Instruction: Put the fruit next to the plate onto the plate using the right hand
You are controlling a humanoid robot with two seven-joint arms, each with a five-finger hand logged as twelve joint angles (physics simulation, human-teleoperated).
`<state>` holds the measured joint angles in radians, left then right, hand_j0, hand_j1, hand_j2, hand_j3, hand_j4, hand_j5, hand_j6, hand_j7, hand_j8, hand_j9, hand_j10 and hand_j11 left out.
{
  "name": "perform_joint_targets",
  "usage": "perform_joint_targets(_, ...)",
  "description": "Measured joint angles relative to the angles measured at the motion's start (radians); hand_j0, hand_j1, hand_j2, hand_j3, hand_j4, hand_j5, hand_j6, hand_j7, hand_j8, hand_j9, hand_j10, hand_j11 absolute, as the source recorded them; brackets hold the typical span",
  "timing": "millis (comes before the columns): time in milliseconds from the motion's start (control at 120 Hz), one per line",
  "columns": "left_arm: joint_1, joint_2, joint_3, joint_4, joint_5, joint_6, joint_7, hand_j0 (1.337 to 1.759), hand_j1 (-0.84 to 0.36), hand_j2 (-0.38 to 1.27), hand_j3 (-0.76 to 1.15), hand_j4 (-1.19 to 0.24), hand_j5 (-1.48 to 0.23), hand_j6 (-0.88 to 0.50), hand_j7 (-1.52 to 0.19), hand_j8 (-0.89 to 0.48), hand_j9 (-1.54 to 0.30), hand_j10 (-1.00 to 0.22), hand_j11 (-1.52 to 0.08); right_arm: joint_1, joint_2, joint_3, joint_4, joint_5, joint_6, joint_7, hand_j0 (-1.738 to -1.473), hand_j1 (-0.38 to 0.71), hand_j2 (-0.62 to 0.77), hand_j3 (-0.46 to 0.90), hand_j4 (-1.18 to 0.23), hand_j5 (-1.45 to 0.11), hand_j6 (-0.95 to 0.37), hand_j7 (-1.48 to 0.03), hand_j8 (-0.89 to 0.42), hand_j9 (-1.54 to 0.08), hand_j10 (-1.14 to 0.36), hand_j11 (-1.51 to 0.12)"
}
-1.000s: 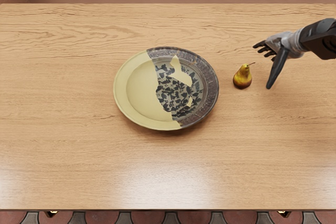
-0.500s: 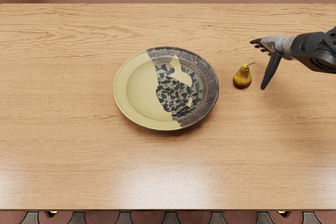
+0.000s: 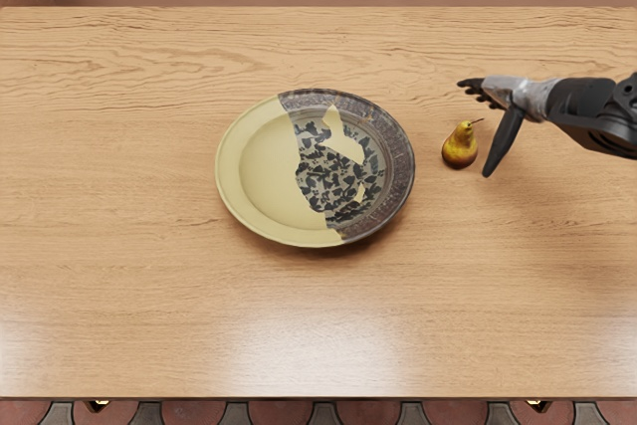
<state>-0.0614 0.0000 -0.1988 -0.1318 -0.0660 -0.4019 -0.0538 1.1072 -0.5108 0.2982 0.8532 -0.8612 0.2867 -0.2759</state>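
Yellow-brown pear (image 3: 460, 144), small, short stem pointing up and to the right: stands upright on the light wooden worktop (image 3: 149, 276), just right of the round plate (image 3: 227, 161), clear of its rim, not on it. Plate is pale yellow on the left half, with a dark leaf pattern and a grey-brown rim on the right; it sits at mid-worktop and nothing lies on it.

Right hand (image 3: 504, 97): enters from the right edge on a dark forearm (image 3: 597, 111) and hovers just right of and slightly beyond the pear. Hand is spread and holds nothing. Short dark fingers (image 3: 469, 85) reach left on the far side of the pear's stem; one long digit hangs down toward the worktop, close beside the pear on its right. No contact with the fruit visible.
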Motion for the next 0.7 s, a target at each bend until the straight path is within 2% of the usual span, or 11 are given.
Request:
perform_joint_targets(367, 0.0, 0.0, -0.001, 0.0, 0.0, 0.0, 0.0, 1.658, 0.33, 0.0, 0.0, -0.01, -0.02, -0.01, -0.02, -0.01, -0.02, -0.01, -0.02, -0.023, 0.01, -0.051, 0.033, -0.061, -0.163, -0.003, -1.658, -0.34, 0.0, 0.0, -0.01, -0.01, -0.01, -0.01, -0.01, -0.01, -0.01, -0.01)
perform_joint_targets(700, 0.0, 0.0, -0.003, 0.0, -0.001, 0.0, 0.0, 1.658, 0.33, 0.0, 0.0, -0.01, -0.02, -0.01, -0.02, -0.01, -0.02, -0.01, -0.02, -0.019, 0.009, -0.089, 0.066, -0.071, -0.142, -0.001, -1.658, -0.15, -0.03, 0.0, -0.17, -0.21, -0.17, -0.21, -0.17, -0.21, -0.17, -0.21)
